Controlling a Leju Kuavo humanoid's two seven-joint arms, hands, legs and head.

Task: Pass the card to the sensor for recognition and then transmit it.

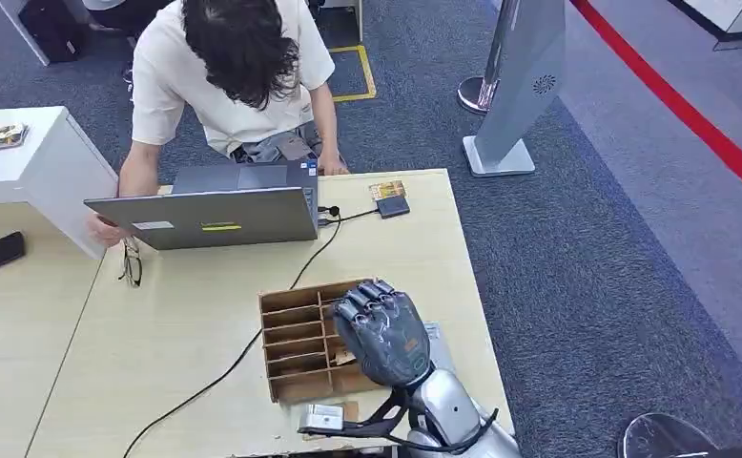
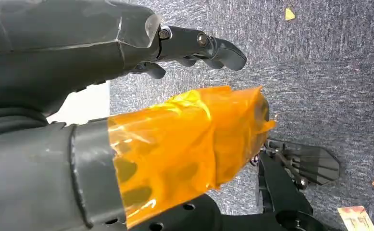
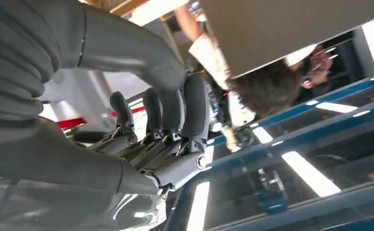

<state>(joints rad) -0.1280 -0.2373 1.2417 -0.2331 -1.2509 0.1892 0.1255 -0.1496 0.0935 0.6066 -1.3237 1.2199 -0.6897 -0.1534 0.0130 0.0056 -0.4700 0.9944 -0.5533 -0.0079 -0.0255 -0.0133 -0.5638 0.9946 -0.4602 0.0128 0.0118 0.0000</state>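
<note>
My right hand hovers above a brown cardboard organizer box near the table's front edge, its back toward the head camera. In the right wrist view the right hand has its fingers curled in, and I see no card in them. A card lies at the table's far edge, next to the small black sensor. My left hand hangs over the carpet, holding nothing, with its fingers spread away from the orange-taped thumb.
A person leans over an open grey laptop at the table's far side. A black cable runs from the sensor across the table. Glasses lie to the left. A grey stand is beyond the table.
</note>
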